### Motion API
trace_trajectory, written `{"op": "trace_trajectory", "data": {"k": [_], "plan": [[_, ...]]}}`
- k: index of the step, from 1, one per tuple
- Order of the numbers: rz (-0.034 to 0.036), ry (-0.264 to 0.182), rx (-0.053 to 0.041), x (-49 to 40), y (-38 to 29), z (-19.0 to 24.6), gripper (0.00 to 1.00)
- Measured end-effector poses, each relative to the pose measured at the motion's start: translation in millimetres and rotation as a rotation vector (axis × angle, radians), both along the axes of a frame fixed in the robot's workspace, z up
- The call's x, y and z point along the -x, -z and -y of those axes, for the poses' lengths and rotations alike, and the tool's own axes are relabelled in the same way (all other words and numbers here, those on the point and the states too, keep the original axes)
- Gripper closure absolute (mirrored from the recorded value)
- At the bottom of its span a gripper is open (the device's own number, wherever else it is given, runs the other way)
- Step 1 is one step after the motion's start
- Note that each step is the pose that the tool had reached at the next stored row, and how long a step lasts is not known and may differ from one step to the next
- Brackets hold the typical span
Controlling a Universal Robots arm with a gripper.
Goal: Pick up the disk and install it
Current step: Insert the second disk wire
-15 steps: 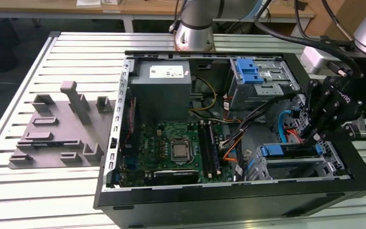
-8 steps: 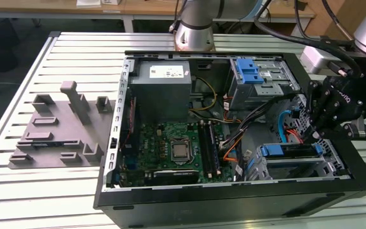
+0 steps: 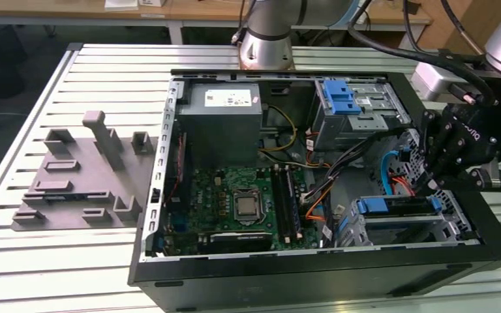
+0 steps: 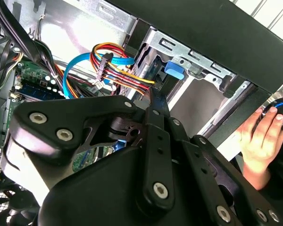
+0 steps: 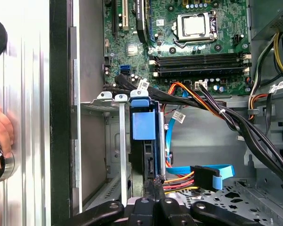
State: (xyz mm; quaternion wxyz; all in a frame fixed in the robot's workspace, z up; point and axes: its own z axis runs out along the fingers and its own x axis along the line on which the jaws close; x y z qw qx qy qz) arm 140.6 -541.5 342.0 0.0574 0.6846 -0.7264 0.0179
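The disk (image 3: 398, 206) sits on edge in the metal drive cage (image 3: 438, 228) in the case's near corner, at the exterior view's right. Its blue bracket (image 5: 143, 121) faces the motherboard, and its dark edge (image 5: 148, 160) runs back between the cage walls. The bracket's blue tab (image 4: 174, 70) also shows in the second wrist view. My black gripper (image 3: 430, 184) hangs just above the cage. Its fingers are shut together with nothing between them, and its tip (image 5: 153, 182) is close to the disk's cable end (image 4: 152, 96).
Blue, red and orange cables (image 5: 203, 174) run beside the cage. The motherboard (image 3: 237, 202), a grey power-supply box (image 3: 224, 124) and an upper bay with a blue latch (image 3: 342, 98) fill the case. A grey fixture (image 3: 81, 176) lies at the exterior view's left. A person's hand (image 4: 262, 136) rests outside the case wall.
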Motion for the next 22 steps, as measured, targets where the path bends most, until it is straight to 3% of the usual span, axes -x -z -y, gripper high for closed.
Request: {"op": "trace_trajectory", "data": {"k": [5, 12, 19, 22], "plan": [[0.0025, 0.0, 0.0, 1.0, 0.0, 0.0, 0.89], [0.0144, 0.0, 0.0002, 11.1, -0.5, 0.1, 0.89], [0.021, 0.0, 0.0, 15.1, -11.1, -0.7, 0.89], [0.0304, 0.0, -0.0002, 23.3, -12.0, -0.7, 0.89]]}}
